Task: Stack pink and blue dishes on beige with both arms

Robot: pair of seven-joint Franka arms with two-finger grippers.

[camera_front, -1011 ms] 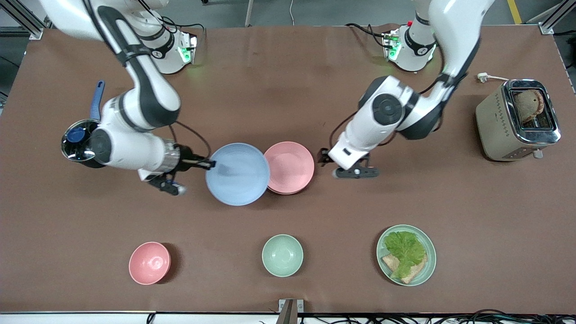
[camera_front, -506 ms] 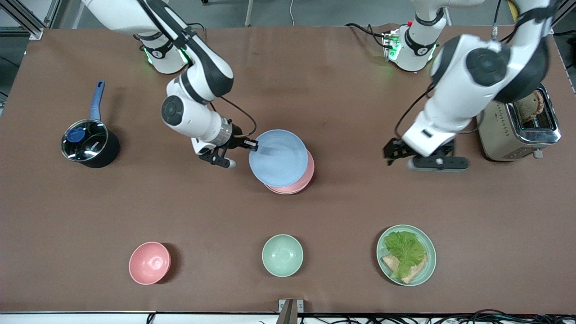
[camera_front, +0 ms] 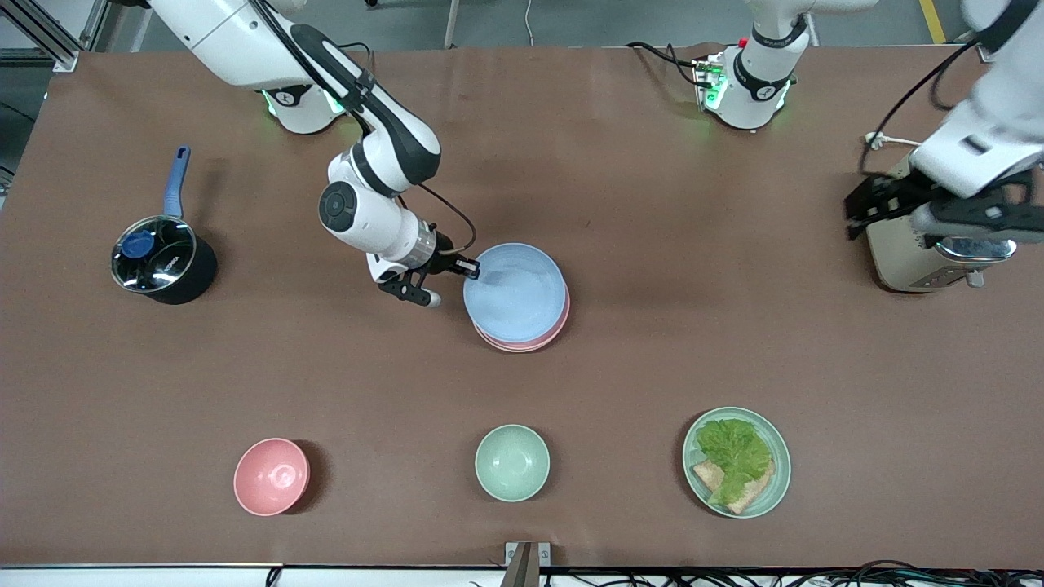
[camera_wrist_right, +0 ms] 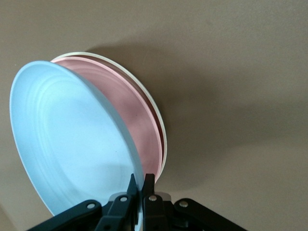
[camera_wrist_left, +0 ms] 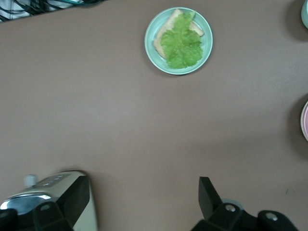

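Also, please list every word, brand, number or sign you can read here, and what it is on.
Nothing can be read with certainty.
Pot lid: small white print, too small to read.
Toaster: tiny marks on its panel, blurred.
Blue plate, pink plate, bowls: no text.

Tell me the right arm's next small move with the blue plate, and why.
Probably lower it flat, then open: the right gripper is pinched on the blue plate rim, tilted over the pink plate on the beige plate. The left gripper is moving over the toaster.
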